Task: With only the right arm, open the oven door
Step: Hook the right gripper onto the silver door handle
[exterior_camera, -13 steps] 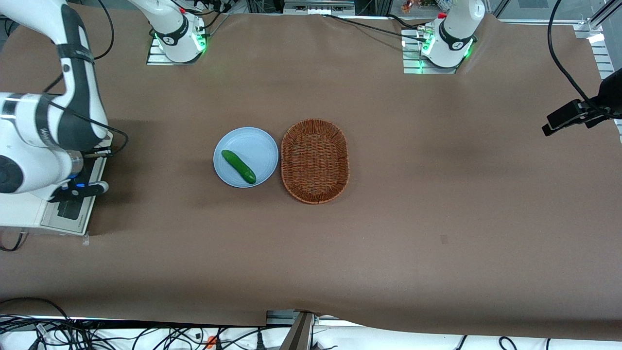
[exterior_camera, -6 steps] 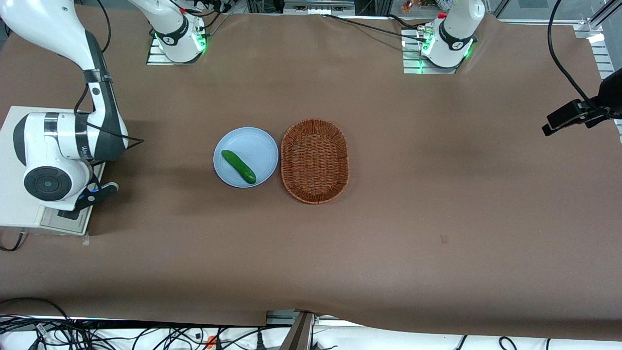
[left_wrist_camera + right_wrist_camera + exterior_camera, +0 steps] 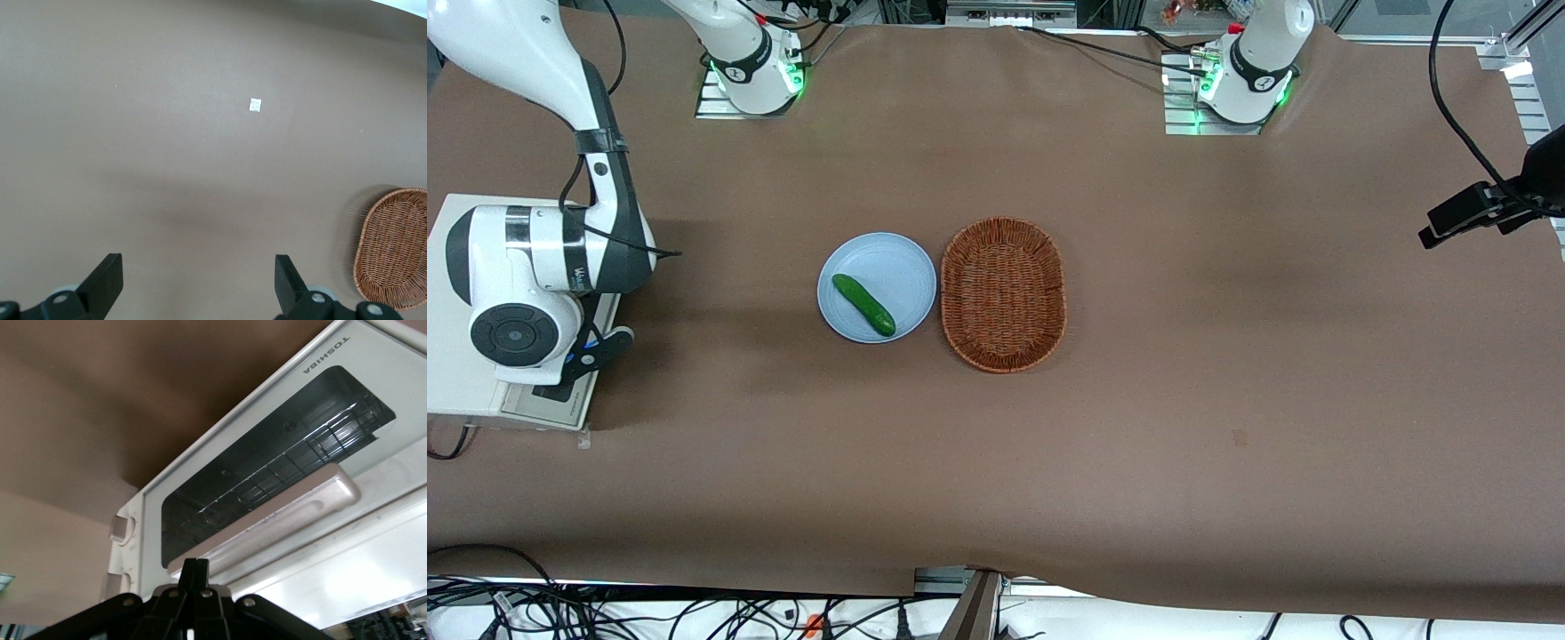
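Observation:
The white toaster oven (image 3: 458,391) stands at the working arm's end of the table. Its oven door (image 3: 551,397) faces the table's middle; I cannot tell whether it is ajar. In the right wrist view the oven door (image 3: 220,430) shows a dark window with the wire rack seen through it, and a silver bar handle (image 3: 287,513). The right arm (image 3: 543,258) hangs over the oven. Its gripper (image 3: 605,345) sits in front of the door, and the gripper (image 3: 195,564) is shut with nothing between its fingers, its tips just short of the handle.
Near the table's middle a light blue plate (image 3: 898,258) carries a green cucumber (image 3: 863,304). A brown wicker basket (image 3: 1003,293) lies beside it, toward the parked arm's end. The parked arm's black gripper juts in at that end.
The right arm's wrist section has swung toward the table's middle and farther from the front camera, uncovering more of the oven top. The gripper has stayed in front of the door.

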`<control>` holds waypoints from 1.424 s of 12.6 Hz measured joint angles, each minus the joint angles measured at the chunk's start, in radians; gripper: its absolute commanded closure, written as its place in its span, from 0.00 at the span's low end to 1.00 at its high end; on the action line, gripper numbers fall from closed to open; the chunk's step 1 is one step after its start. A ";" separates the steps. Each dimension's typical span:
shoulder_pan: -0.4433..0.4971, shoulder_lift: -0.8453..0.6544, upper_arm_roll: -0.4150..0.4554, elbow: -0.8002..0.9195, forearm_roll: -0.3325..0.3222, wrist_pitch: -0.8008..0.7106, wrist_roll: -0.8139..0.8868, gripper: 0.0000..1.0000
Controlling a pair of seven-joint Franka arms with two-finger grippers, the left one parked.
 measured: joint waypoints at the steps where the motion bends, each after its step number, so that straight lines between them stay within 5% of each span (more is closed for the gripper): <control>1: -0.001 0.000 -0.007 -0.008 -0.004 0.009 -0.012 1.00; 18: 0.005 -0.038 -0.031 -0.066 0.023 0.064 -0.048 1.00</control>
